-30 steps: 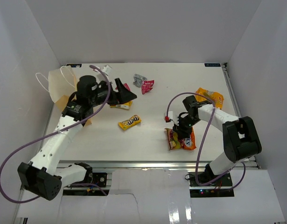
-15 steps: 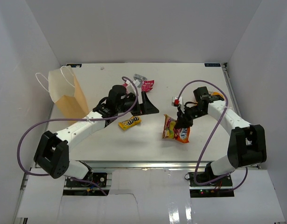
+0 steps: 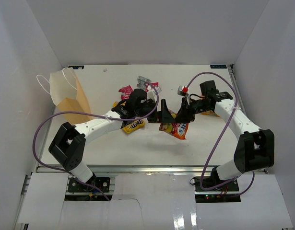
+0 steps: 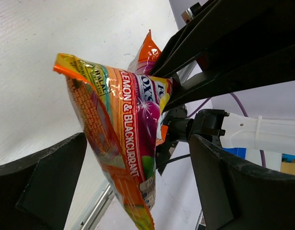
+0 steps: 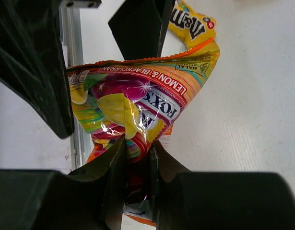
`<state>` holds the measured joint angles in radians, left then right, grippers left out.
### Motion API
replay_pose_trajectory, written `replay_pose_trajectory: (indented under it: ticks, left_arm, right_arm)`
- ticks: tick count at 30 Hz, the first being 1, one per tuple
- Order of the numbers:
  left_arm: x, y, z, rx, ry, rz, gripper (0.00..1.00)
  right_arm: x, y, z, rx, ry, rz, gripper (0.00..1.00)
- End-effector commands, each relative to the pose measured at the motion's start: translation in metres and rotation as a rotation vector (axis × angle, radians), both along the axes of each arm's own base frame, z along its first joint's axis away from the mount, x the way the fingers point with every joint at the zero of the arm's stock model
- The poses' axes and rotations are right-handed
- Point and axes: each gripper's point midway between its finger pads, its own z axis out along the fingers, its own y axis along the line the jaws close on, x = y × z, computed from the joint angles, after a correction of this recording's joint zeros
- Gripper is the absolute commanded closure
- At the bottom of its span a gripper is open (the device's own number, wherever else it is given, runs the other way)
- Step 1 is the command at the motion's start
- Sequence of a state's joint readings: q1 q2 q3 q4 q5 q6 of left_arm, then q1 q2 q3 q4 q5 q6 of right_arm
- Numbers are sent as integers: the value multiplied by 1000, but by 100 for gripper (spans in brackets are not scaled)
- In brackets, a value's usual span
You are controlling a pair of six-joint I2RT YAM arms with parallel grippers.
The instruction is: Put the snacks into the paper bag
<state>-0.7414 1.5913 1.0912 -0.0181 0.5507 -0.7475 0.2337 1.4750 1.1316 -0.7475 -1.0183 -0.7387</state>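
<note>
Large orange-pink candy bag of shiny foil (image 3: 175,127), one of the snacks, now hangs above the white desk (image 3: 137,148) in the middle, between the two arms; one second ago it was lying flat on the desk close to the right arm. The right end effector (image 3: 180,116) has pinched it at one crumpled end; in the right wrist view its fingers are almost closed, with only foil between them. The left end effector (image 3: 165,116) is wide open, with one finger at each side of the candy bag, and I see no contact yet; one second ago it was already well away from the tan kraft paper bag with white cord handles (image 3: 70,98), which stands at the far left, well apart from here. I judge that a handover is prepared: the left should close on the candy bag before the right lets go, then carry it to the paper bag. A small yellow packet (image 3: 133,126) lies on the desk under the left arm, not yet packed.
</note>
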Motion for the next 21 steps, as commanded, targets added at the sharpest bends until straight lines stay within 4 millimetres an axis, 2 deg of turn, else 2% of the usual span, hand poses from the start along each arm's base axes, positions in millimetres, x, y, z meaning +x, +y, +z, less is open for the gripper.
replay_pose_trajectory:
  ticks: [1,8,9,11,12,14,15,17,18,19,20,21]
  left_arm:
    - [-2,-9,13,0,-36,-36,2]
    - [-1,-9,5,42,-11,-37,35]
    - [0,-8,4,56,-9,-24,44]
    - [1,-6,2,72,-6,-16,49]
    - [2,-5,1,78,-6,-10,57]
    - [2,-3,0,90,-6,-4,64]
    - [4,-3,0,97,-10,5,70]
    - [5,2,-3,132,-17,11,74]
    - [10,7,-3,159,-35,41,74]
    - [15,9,4,173,-63,61,76]
    - [14,20,-1,235,-52,83,77]
    - [26,32,2,294,-105,143,79]
  right_arm:
    - [7,12,39,110,-47,21,87]
    - [12,10,42,110,-64,15,84]
    - [13,10,42,105,-70,13,84]
    - [14,8,42,99,-83,10,78]
    - [13,8,42,98,-85,10,70]
    - [14,8,43,94,-99,10,60]
    - [13,7,43,92,-101,10,48]
    - [14,6,45,85,-124,11,36]
    - [15,6,47,81,-139,9,26]
    - [18,4,53,78,-167,6,22]
    - [23,1,54,56,-202,-5,20]
    - [29,-4,59,46,-230,-26,18]
